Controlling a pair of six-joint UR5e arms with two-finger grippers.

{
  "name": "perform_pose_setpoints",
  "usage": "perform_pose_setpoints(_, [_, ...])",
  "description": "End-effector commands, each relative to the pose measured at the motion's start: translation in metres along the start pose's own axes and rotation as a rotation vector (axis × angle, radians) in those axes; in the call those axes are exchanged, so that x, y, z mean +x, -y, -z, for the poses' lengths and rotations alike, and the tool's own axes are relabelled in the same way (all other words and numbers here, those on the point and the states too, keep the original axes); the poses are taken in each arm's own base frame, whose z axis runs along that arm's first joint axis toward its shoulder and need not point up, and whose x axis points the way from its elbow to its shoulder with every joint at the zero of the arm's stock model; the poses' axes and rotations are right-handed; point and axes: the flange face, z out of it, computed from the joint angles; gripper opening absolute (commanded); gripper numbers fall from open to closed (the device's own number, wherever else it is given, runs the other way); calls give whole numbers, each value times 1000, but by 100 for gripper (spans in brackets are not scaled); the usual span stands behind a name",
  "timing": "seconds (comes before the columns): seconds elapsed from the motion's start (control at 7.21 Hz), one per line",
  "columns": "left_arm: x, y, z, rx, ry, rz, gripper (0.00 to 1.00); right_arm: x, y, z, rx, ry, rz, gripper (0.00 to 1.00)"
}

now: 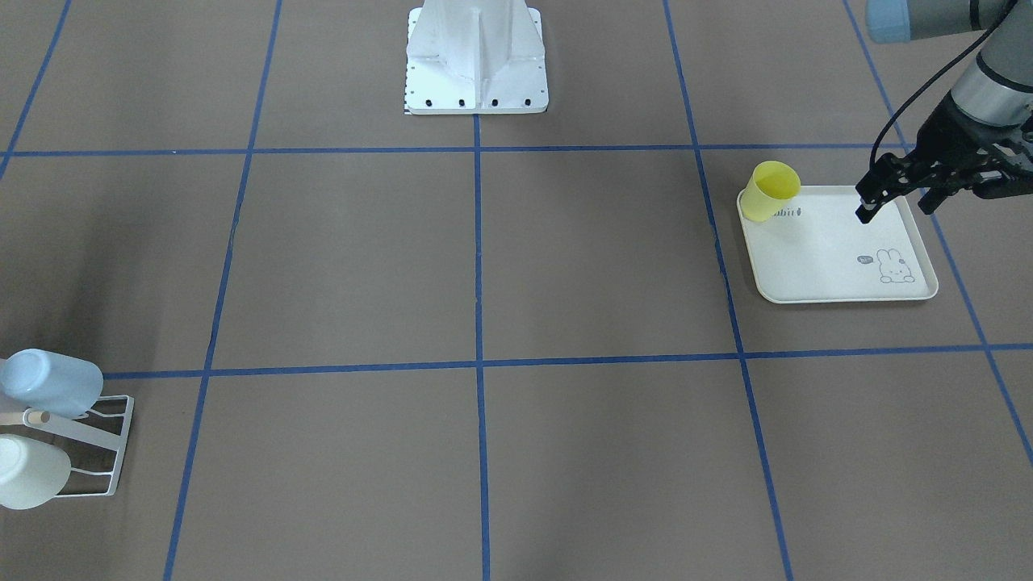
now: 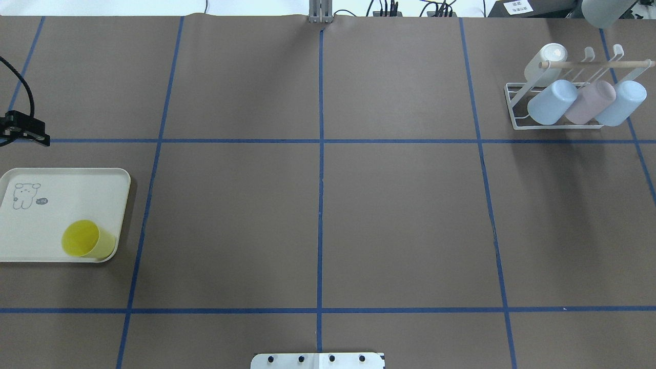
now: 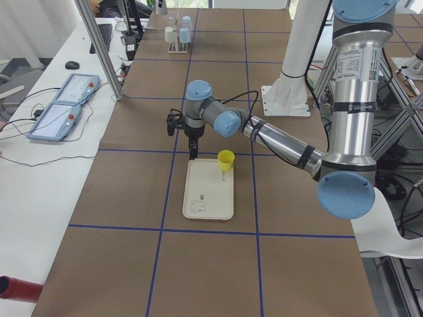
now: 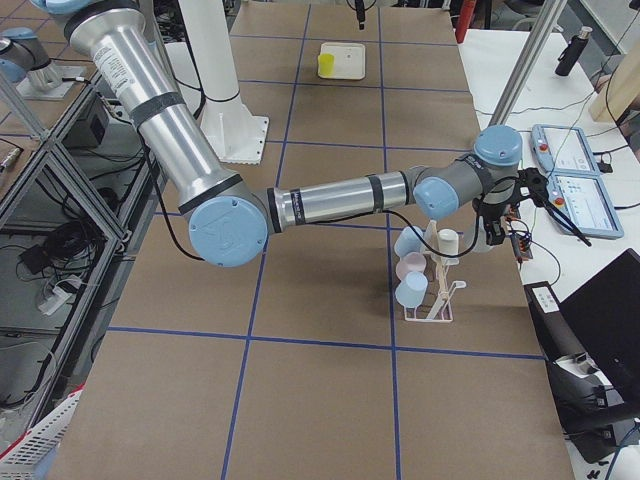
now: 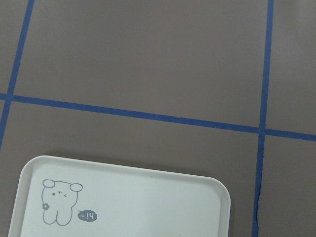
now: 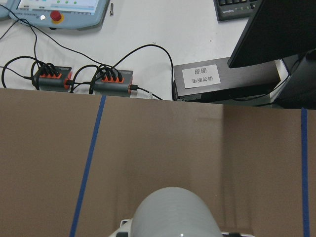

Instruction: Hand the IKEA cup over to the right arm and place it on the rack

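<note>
Near the tray (image 1: 815,258) rim, left claw (image 1: 896,206) hangs parted and empty, apart from the yellow cup (image 1: 772,191); right claw (image 4: 497,238): closed on a cup.

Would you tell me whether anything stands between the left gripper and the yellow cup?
Nothing visible does: only bare tray lies between the left gripper and the cup, which stands alone at the tray's corner.

The overhead view looks forward and down from behind the robot's base plate (image 2: 318,361) across the worktop (image 2: 400,215). The front-facing view looks steeply down from the opposite side; both share the tray (image 2: 61,205) and rack (image 2: 594,64). 2 side views look along the worktop from either end. The left wrist camera hangs close above the tray's corner; the right one sees the worktop's edge.
</note>
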Motion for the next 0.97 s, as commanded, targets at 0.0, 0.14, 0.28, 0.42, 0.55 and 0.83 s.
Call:
perform_pose_setpoints(0.0, [8,-3,6,5,-8,19,100,10,-7,-22,-84,-27,25,28])
perform_pose_setpoints(0.14, [10,-4,8,8,-13,16,100,11,-11,-35,-106,-28,19,28])
perform_pose_setpoints(0.28, [9,-4,8,8,-12,16,100,14,-12,-40,-115,-30,14,28])
perform_pose_setpoints(0.42, [9,-4,8,7,-12,18,100,11,-12,-42,-117,-28,17,28])
perform_pose_setpoints(0.55, [9,-4,8,7,-12,18,100,10,-13,-44,-121,-28,18,28])
perform_pose_setpoints(0.83, [10,-5,8,5,-13,17,100,2,-19,-56,-137,-24,25,28])
